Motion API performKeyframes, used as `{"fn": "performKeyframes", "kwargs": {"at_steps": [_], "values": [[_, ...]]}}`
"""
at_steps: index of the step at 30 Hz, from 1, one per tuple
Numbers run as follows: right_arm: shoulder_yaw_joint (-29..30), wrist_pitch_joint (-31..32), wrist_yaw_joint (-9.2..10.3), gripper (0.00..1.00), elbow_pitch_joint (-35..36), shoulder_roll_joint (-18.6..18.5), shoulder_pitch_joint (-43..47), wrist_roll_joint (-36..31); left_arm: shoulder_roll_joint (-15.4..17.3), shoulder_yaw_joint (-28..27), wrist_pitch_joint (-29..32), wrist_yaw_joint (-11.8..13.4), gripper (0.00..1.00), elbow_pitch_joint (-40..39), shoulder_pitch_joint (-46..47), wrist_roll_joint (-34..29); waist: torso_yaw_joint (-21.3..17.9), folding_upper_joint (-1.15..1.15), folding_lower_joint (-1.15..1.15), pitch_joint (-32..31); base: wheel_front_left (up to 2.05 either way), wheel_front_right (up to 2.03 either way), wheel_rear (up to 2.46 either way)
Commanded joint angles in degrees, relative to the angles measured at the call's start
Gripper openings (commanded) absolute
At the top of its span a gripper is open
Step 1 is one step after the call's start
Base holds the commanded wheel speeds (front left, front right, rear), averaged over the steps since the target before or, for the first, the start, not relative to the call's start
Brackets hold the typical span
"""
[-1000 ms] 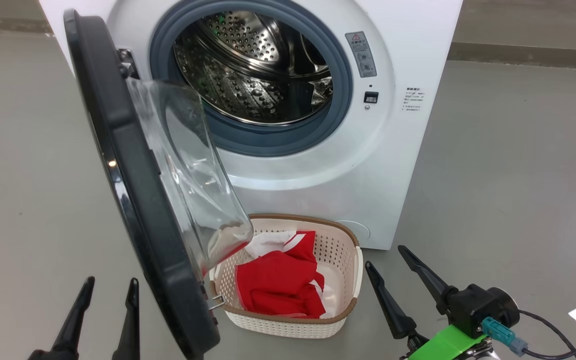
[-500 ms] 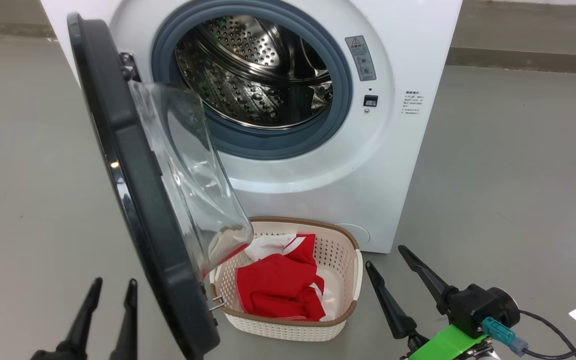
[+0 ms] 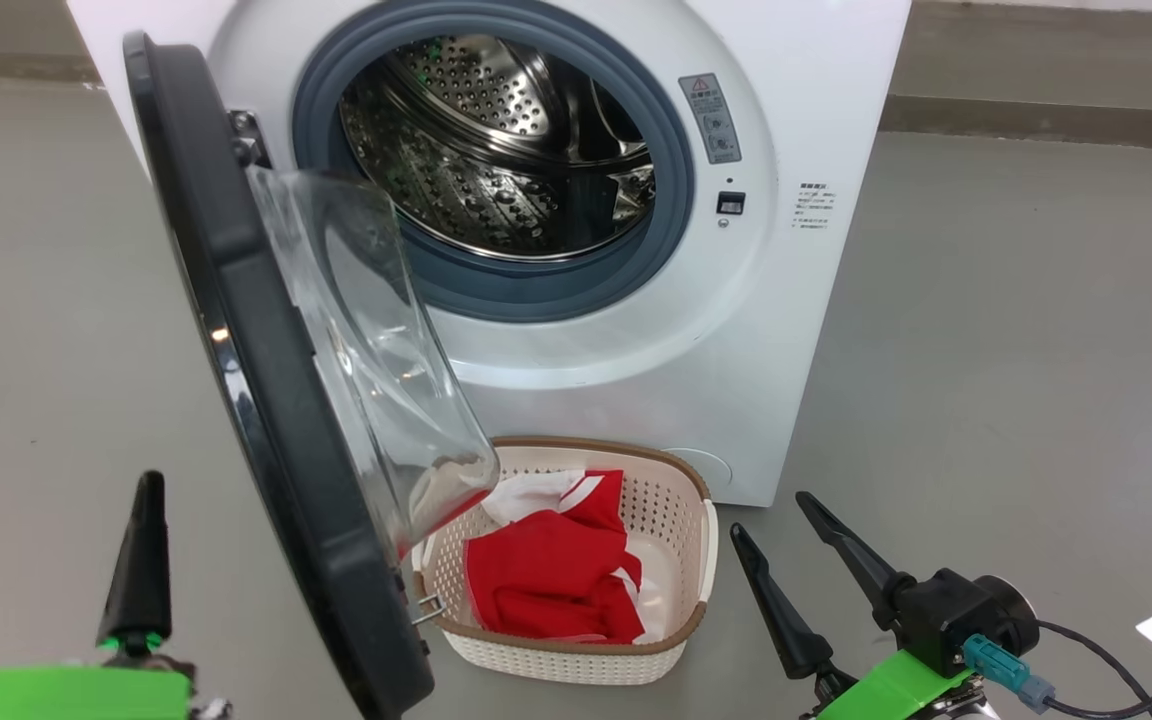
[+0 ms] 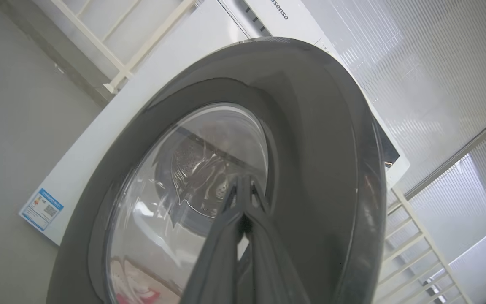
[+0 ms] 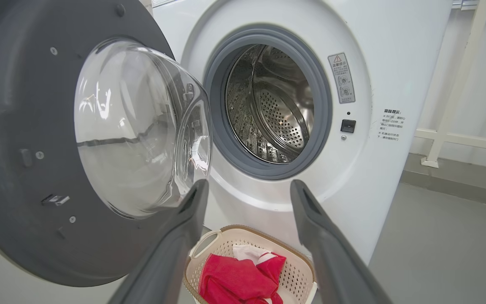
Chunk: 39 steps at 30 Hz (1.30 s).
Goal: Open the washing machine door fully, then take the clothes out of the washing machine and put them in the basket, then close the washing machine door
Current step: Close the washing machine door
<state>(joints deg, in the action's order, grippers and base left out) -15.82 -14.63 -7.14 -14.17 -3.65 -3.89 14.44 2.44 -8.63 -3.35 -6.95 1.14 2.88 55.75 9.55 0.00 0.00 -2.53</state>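
Left tool (image 3: 147,492) is pressed together, holding nothing, low on the outer side of the washing machine door (image 3: 266,430). In its wrist view the tips (image 4: 243,182) aim at the door's window; contact unclear. Right tool (image 3: 770,514) has its fingers apart and empty.

The door stands wide open, swung out between your two tools. Expect it to be stiff, hinged and fairly heavy, with a slick glossy rim and a glass bowl. Push on the black rim with the shut left tool, not on the glass.

The basket (image 3: 678,498) sits on the floor just left of the right tool, against the washing machine (image 3: 756,330), partly under the glass bowl. The red and white clothes (image 3: 546,580) lie crumpled inside it: soft, light, easy to pinch anywhere. The drum (image 3: 496,150), ahead of and above both tools, looks empty, so the unloading looks done and closing comes next. Watch that the bowl clears the basket rim.
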Motion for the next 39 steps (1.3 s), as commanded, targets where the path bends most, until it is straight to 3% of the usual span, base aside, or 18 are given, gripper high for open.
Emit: {"fn": "performKeyframes", "kwargs": {"at_steps": [1,5,7,12,17,26,39], "values": [[-1.19,-0.37,-0.35,1.0,1.23,-0.15,-1.37,-0.13,0.47,-2.48,3.31,1.32,0.0,-2.6,3.04,6.64,-0.32,0.0,0.0,-0.12,0.0,0.0,0.0],[-1.27,-0.37,-0.35,1.0,1.14,-0.15,-1.19,-0.08,0.45,-4.4,10.89,8.23,0.0,-5.7,4.37,23.37,-0.91,0.0,0.0,-0.21,0.0,0.0,0.0],[-1.25,-0.37,-0.35,1.0,1.12,-0.12,-1.15,0.04,0.45,-5.34,14.02,11.83,0.0,-7.58,4.74,28.29,-1.17,0.0,0.0,-0.15,0.0,0.0,0.0],[-1.45,-0.37,-0.35,1.0,1.08,-0.07,-1.19,0.34,0.46,-6.72,19.58,18.72,0.0,-12.06,5.0,36.1,-1.82,0.0,0.0,0.09,0.0,0.0,0.0],[-1.31,-0.37,-0.35,1.0,1.08,0.03,-1.2,1.09,0.45,-6.07,22.9,22.59,0.0,-15.19,4.03,40.05,-2.64,0.0,0.0,0.45,0.0,0.0,0.0],[-1.58,-0.37,-0.35,1.0,1.0,0.18,-1.5,2.0,0.46,-4.71,23.91,23.81,0.0,-16.57,3.6,41.13,-4.46,0.0,0.0,1.48,0.0,0.0,0.0],[-1.44,-0.37,-0.35,1.0,1.02,0.28,-2.43,1.95,0.45,-3.45,23.36,22.25,0.0,-14.53,6.19,42.54,-8.42,0.0,0.0,3.07,0.0,0.0,0.0]]}}
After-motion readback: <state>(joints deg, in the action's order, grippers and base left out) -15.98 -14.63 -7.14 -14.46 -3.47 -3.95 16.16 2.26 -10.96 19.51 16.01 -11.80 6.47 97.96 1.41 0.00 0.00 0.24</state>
